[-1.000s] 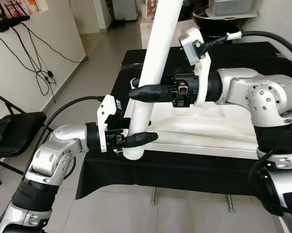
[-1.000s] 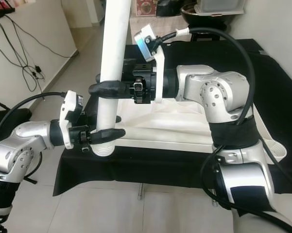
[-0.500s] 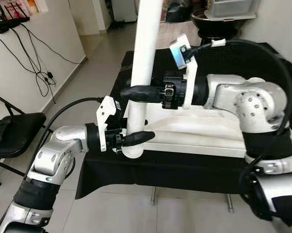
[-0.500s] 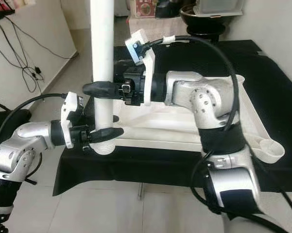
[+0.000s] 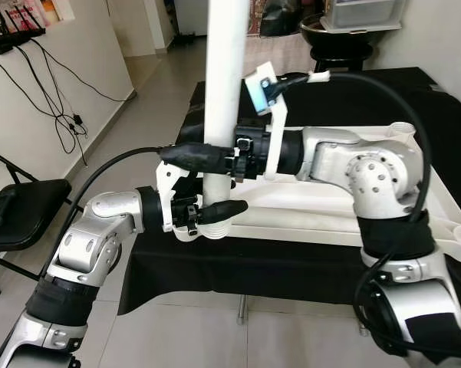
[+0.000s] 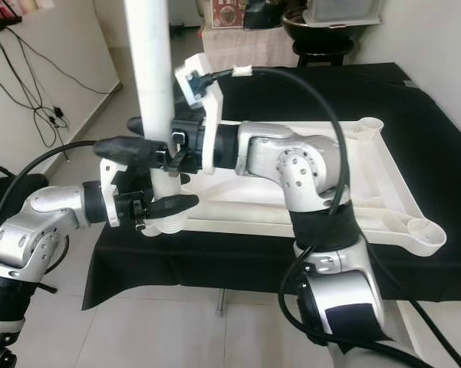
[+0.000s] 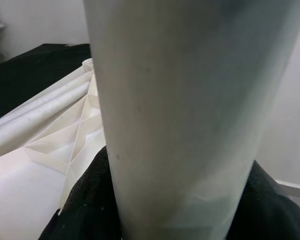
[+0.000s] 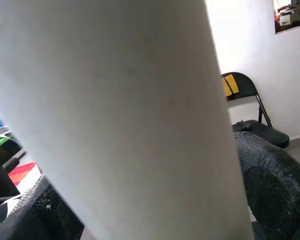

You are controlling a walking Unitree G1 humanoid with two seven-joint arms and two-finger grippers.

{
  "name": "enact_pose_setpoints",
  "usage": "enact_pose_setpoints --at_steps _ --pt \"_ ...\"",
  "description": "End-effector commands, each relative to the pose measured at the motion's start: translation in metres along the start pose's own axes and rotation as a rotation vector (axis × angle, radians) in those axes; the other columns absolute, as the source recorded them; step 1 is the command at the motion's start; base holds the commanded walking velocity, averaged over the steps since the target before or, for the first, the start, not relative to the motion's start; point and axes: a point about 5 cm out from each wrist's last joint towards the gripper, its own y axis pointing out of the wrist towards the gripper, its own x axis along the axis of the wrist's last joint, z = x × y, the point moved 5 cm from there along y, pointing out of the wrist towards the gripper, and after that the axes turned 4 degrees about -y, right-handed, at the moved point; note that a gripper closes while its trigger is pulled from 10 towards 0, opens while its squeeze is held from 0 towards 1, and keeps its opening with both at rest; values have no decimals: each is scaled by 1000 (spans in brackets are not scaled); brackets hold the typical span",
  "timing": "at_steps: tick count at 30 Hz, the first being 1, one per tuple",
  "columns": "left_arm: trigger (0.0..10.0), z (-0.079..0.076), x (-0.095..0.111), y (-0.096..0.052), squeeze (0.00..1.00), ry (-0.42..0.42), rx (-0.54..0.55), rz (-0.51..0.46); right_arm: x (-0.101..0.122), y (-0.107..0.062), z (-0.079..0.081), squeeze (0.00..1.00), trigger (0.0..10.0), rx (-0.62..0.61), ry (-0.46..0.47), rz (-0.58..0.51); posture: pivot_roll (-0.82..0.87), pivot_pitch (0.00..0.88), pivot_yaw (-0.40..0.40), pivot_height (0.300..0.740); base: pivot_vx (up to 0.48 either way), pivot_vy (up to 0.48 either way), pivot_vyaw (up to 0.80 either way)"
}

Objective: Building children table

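Right now, leg: white table leg [image 5: 225, 77] upright at the white tabletop's [image 6: 383, 180] near left corner.
Left gripper [image 5: 215, 212]: clamped round its threaded foot.
Right gripper [image 6: 130, 148]: arm reaching across, clamped higher up.

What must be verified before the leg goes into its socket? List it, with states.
1. Left end effector clamped near the bottom of the white table leg: ok.
2. Right end effector clamped higher up: ok.
3. Leg upright: ok.
4. Leg's ridged end over a corner socket of the white tabletop: not ok, it hangs at the near left edge.
5. Tabletop flat on the black cloth: ok.
6. Socket clear: cannot tell.
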Motion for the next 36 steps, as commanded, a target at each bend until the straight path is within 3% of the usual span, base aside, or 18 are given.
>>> enact_pose_setpoints --at_steps 1,2,3,13,16,21,29,31,32,36 --pt "0 -4 7 5 0 32 -31 -19 -1 6 2 0 6275 9 5 -7 -85 54 86 740 0 0 0" --pt "0 -4 7 5 0 32 -31 -19 -1 6 2 0 6275 9 5 -7 -85 54 86 740 0 0 0" --pt "0 -5 7 5 0 32 -34 -21 3 6 1 0 0 7 5 -36 -85 54 86 740 0 0 0" --pt "0 -9 7 9 0 22 -50 -31 23 2 8 0 0 42 -14 -177 -83 53 86 740 0 0 0" --pt "0 -9 8 9 0 21 -51 -33 22 2 10 0 0 49 -26 -172 -83 52 86 740 0 0 0" --pt "0 -6 13 10 0 28 -37 -49 9 4 9 0 0 18 -106 -75 -82 52 85 740 0 0 0" --pt "0 0 17 8 0 36 -4 -63 5 2 0 0 0 -30 -120 -46 -82 50 84 740 0 0 0" --pt "0 3 18 7 51 28 11 -68 5 1 -2 0 0 -41 -121 -44 -85 49 87 740 0 0 0" --pt "10000 10 19 6 1000 16 52 -77 5 -1 -5 0 0 -56 -122 -45 -86 47 87 740 0 0 0" --pt "10000 24 27 0 1000 4 134 -113 7 -5 -15 0 0 -111 -123 -59 -85 45 88 740 0 0 0"
